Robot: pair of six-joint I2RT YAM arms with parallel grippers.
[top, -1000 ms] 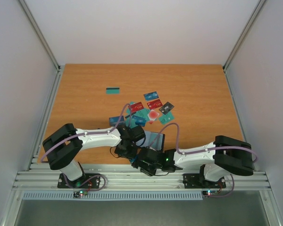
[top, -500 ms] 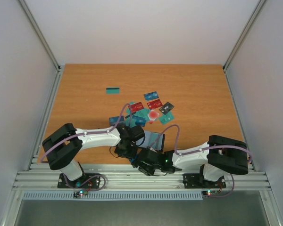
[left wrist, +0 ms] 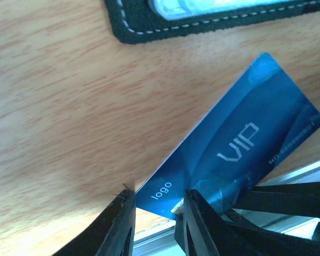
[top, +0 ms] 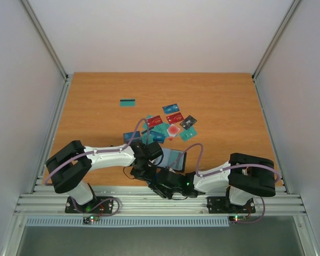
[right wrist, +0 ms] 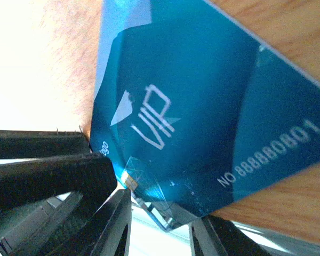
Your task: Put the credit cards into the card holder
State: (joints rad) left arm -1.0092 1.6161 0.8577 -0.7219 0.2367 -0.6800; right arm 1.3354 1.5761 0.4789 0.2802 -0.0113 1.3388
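Pinching the "logo" corner of a glossy blue rectangular plastic credit card (left wrist: 240, 154), the left tool (left wrist: 156, 200) had its two black fingers closed narrowly on it and held it tilted above the orange wooden bench (top: 229, 101). The card's face showed darker and lighter blue swirls, a white "VIP", a small "logo" mark and a printed number along one long edge.

The right tool (right wrist: 161, 216) met the same blue card (right wrist: 192, 106) from the near side. Its fingers stood a little apart, with a bright gap between them and the card's lower corner in that gap.

The black rectangular card holder with pale stitching (left wrist: 133, 26) lay flat just beyond the card, with something light blue showing inside it.

Further back lay a loose cluster of teal, red, blue and dark grey cards (top: 165, 125), and one teal card (top: 128, 102) well apart.
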